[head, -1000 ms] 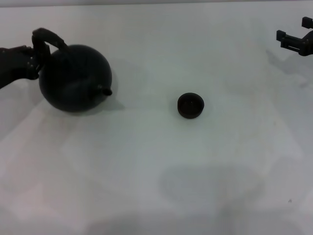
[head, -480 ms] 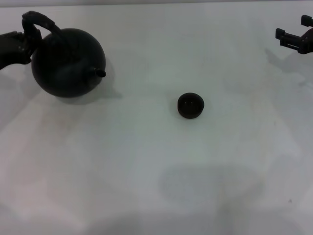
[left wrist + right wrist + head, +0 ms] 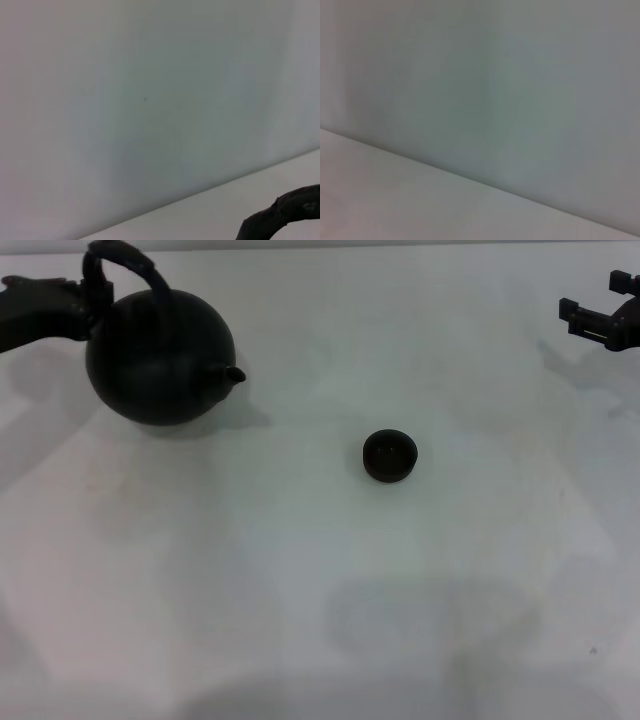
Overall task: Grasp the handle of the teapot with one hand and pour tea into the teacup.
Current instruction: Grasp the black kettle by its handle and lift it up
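Left gripper [image 3: 92,292]: clenched on the handle [image 3: 128,262] at its left end, at 10 o'clock of the head view.
Teapot [image 3: 160,355]: held by the handle, spout pointed toward 3 o'clock.
Teacup [image 3: 389,456]: upright on the white table [image 3: 300,590], near centre, well apart from the teapot, at its 4 o'clock.
Right gripper [image 3: 600,315]: parked at 2 o'clock, fingers spread, nothing held.

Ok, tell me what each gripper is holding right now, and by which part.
The left gripper holds the teapot by its arched handle, at the handle's left end. The right gripper, at the far right, holds nothing.
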